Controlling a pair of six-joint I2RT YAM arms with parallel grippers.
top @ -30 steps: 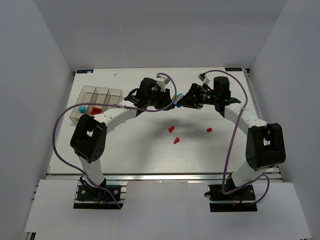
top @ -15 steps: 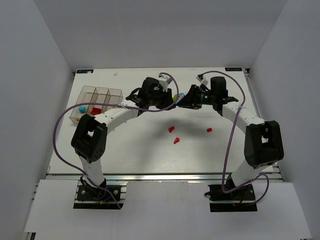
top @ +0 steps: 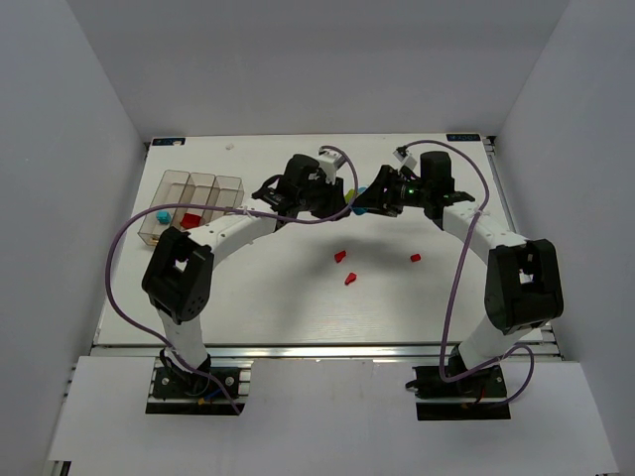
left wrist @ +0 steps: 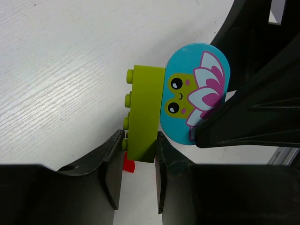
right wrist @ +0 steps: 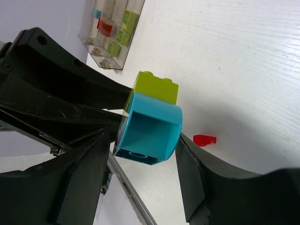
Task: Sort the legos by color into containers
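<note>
Our left end effector (left wrist: 138, 147) was narrowed onto the lime green brick (left wrist: 145, 108), pinching its lower end between the studded face and the underside. A cyan half-round piece (left wrist: 194, 89) printed with a frog was pressed to the face opposite the studs. Our right end effector (right wrist: 145, 140) straddled the cyan piece. We could not tell whether its fingers pressed it or stood just beside it. The joined pair hung above the worktop (left wrist: 56, 70), well apart from the containers (top: 189, 178) at the left. We judged both pieces light, stiff and slick, press-fitted together. The cyan one is best taken across its flat walls, since the curved edge might slip. Three red bits (top: 340, 257) lay nearer the bases.
</note>
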